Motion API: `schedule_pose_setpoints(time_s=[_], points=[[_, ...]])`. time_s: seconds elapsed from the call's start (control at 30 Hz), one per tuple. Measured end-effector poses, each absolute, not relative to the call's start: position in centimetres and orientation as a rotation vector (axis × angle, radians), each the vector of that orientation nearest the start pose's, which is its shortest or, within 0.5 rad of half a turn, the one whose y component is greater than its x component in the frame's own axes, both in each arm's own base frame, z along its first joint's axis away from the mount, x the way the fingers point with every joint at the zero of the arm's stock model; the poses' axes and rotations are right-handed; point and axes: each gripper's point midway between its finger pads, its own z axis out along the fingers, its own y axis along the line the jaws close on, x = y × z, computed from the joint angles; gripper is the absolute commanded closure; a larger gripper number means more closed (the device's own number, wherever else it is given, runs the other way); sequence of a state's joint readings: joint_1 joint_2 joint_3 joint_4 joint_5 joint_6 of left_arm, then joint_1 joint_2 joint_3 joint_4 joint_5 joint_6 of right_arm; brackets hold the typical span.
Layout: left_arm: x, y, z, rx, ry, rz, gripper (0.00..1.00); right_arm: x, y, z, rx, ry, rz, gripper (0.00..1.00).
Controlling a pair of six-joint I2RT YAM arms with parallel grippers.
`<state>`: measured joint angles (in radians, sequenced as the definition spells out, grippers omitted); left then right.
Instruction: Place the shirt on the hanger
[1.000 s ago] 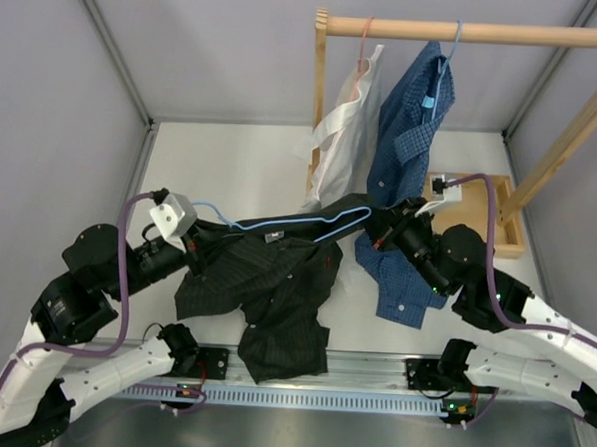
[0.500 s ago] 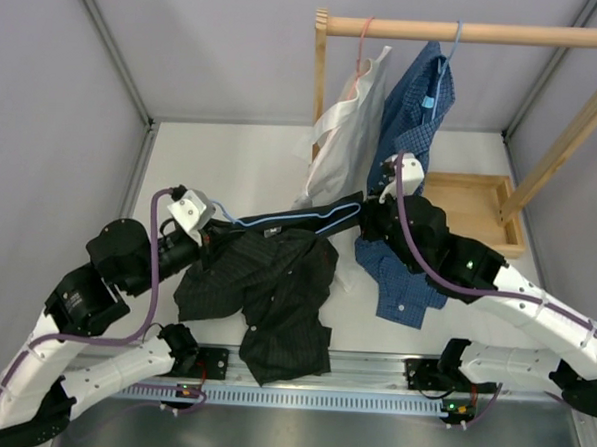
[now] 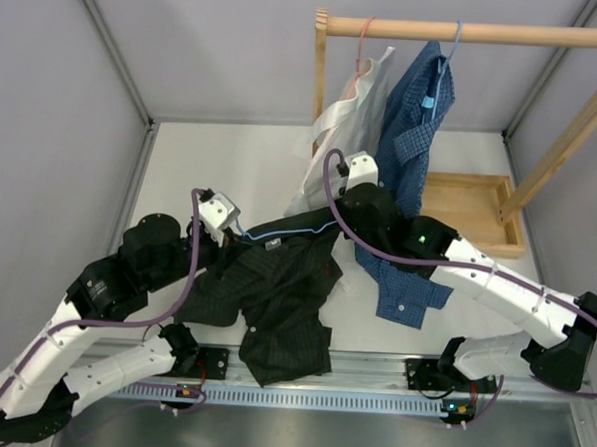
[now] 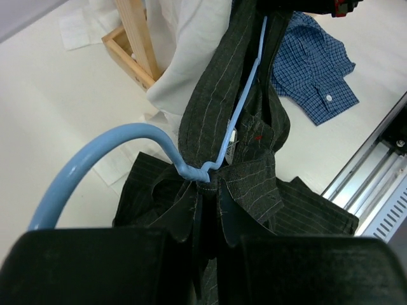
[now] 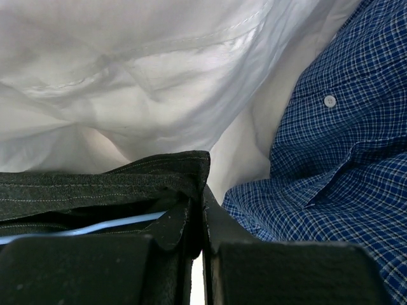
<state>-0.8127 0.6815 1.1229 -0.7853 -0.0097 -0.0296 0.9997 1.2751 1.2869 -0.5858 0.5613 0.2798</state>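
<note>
Both jaws tight on limp, fine-striped dark shirt [image 3: 275, 292] — thin light-blue wire hanger [image 4: 194, 170] inside.

Hanger: thin light-blue wire hanger [image 4: 236, 111] is mostly hidden inside dark finely striped long-sleeved shirt [image 4: 210, 89]; only hook and one wire side show.
Left gripper: left gripper [image 4: 205, 213], at this shirt's collar, is blurred and cut by the lower edge.
Right gripper: right gripper [image 5: 198, 219], under the shirt's fold, is blurred; from the top, right arm [image 3: 486, 283] hides it.
Blue shirt: blue checked fabric shirt [image 3: 405, 294], right of the dark shirt, is partly under that arm.
</note>
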Motion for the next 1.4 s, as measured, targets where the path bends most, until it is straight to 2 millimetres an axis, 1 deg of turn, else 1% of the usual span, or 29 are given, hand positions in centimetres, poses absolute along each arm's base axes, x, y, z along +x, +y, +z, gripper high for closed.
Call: schedule_pose_setpoints(time_s=[0.07, 0.1, 0.23, 0.37, 0.47, 0.57, 0.67, 0.73, 0.83, 0.93, 1.0, 1.03, 1.07, 1.13, 1.17, 1.2, 1.27, 1.33, 1.4], points=[[16.0, -17.0, 31.2, 0.742, 1.826, -0.56, 1.0, 26.2, 25.7, 26.9, -0.427, 2.018, 0.195, 1.0], [16.0, -17.1, 31.1, 0.736, 1.834, -0.565, 1.0, 26.1, 25.8, 27.2, -0.426, 2.013, 0.213, 1.0], [16.1, -17.2, 31.1, 0.662, 1.867, -0.593, 1.0, 24.8, 26.6, 28.6, -0.413, 1.97, 0.377, 1.0], [16.8, -17.5, 31.8, 0.523, 1.879, -0.639, 1.0, 22.3, 27.4, 30.4, -0.398, 1.908, 0.624, 1.0], [17.1, -18.2, 32.2, 0.439, 1.859, -0.708, 1.0, 20.1, 28.3, 31.0, -0.387, 1.865, 0.821, 1.0], [16.7, -18.7, 32.2, 0.393, 1.824, -0.79, 1.0, 18.0, 29.3, 30.6, -0.393, 1.846, 0.964, 1.0], [15.8, -19.5, 32.1, 0.398, 1.763, -0.894, 1.0, 15.6, 31.2, 29.7, -0.443, 1.843, 1.093, 1.0], [14.9, -20.0, 32.2, 0.42, 1.709, -0.966, 1.0, 14.6, 32.4, 29.0, -0.447, 1.829, 1.183, 1.0], [13.9, -20.7, 32.0, 0.465, 1.644, -1.042, 1.0, 13.5, 33.5, 27.2, -0.435, 1.835, 1.291, 1.0], [13.1, -21.2, 31.7, 0.513, 1.605, -1.091, 1.0, 12.0, 35.1, 26.8, -0.462, 1.835, 1.372, 0.99], [12.6, -21.5, 31.9, 0.546, 1.587, -1.11, 1.0, 10.4, 36.1, 27.1, -0.503, 1.819, 1.433, 0.76], [12.4, -21.5, 32.0, 0.562, 1.577, -1.115, 1.0, 9.8, 36.3, 27.4, -0.519, 1.811, 1.453, 0.64], [12.3, -21.5, 32.1, 0.581, 1.568, -1.11, 1.0, 9.3, 36.2, 27.7, -0.533, 1.801, 1.471, 0.47], [12.2, -21.4, 32.5, 0.61, 1.564, -1.09, 1.0, 8.6, 35.7, 28.7, -0.55, 1.769, 1.496, 0.41], [12.2, -21.2, 33.2, 0.624, 1.554, -1.073, 1.0, 8.3, 35.2, 29.3, -0.561, 1.752, 1.499, 0.38], [12.1, -21.1, 33.8, 0.63, 1.549, -1.064, 1.0, 8.0, 34.4, 29.9, -0.568, 1.734, 1.5, 0.36], [11.9, -20.5, 35.9, 0.641, 1.527, -1.039, 1.0, 7.4, 32.5, 30.8, -0.605, 1.704, 1.476, 0.32], [11.9, -19.8, 38.7, 0.634, 1.485, -1.006, 1.0, 6.8, 30.3, 31.7, -0.65, 1.689, 1.431, 0.31], [11.8, -19.1, 40.6, 0.627, 1.449, -0.979, 1.0, 6.4, 28.2, 32.8, -0.685, 1.684, 1.371, 0.32]])
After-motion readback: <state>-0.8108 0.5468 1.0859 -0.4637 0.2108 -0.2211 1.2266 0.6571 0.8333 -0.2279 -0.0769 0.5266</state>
